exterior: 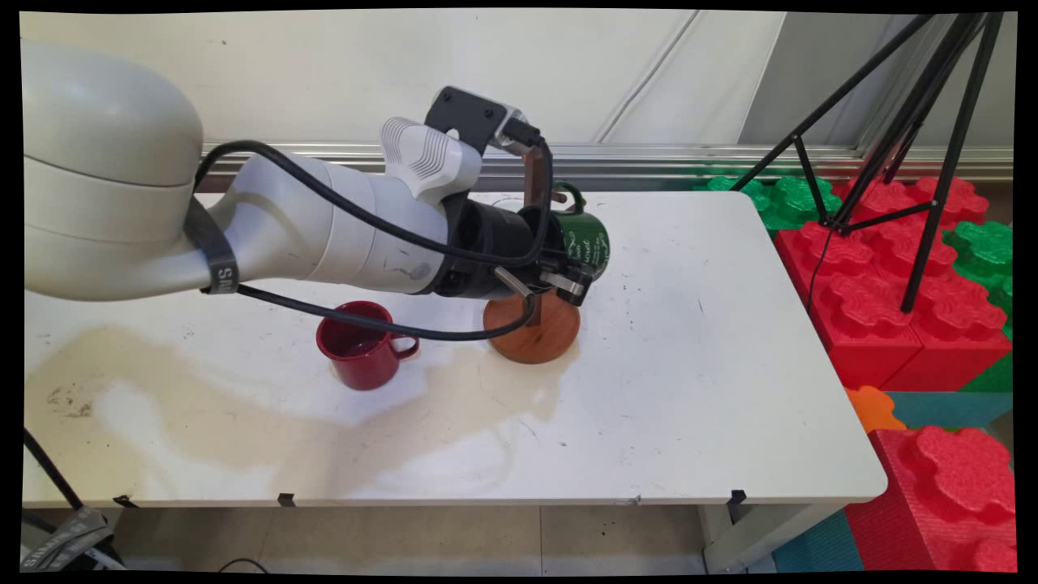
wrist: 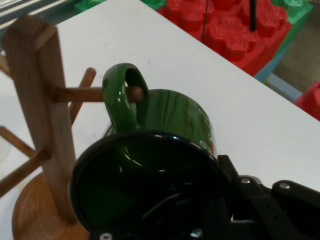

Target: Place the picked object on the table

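Currently your gripper [exterior: 572, 280] is clamped on one green mug [wrist: 165, 150], white script unreadable, its handle hooked over a peg of the wooden mug tree [wrist: 40, 115]. One red mug [exterior: 361, 346] stands nearby.

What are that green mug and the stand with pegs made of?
The glossy green mug with a dark rim looks like enamelled metal, judging by its thin rim and sharp highlights, though glazed ceramic is possible. The brown pegged mug stand looks like wood: visible grain, matte finish, round base.
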Motion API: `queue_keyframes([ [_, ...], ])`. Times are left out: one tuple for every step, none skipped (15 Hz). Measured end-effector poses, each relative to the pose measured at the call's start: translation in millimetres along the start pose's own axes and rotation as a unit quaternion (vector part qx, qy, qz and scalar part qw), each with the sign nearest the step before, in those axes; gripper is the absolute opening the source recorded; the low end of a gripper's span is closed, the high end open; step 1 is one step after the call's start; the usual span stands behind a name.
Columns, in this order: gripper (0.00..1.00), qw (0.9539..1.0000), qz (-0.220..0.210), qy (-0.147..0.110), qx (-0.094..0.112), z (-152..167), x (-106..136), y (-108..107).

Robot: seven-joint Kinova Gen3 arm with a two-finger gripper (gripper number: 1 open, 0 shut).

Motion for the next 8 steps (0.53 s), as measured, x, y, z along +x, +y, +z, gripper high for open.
queue_keyframes([
  [0.0,1.0,0.007,0.0,-0.004,-0.6,1.1,1.6],
  [0.0,0.9998,0.015,0.001,-0.009,-1.3,2.3,3.6],
  [0.0,0.9996,0.024,0.002,-0.015,-1.9,3.5,5.9],
  [0.0,0.9993,0.031,0.003,-0.02,-2.6,4.5,7.7],
  [0.0,0.9989,0.039,0.003,-0.025,-3.4,5.2,9.9],
  [0.0,0.9984,0.047,0.003,-0.031,-4.3,5.7,12.1],
  [0.0,0.9978,0.055,0.002,-0.037,-5.0,5.9,14.1],
  [0.0,0.9974,0.06,0.001,-0.04,-5.6,5.9,15.5],
])
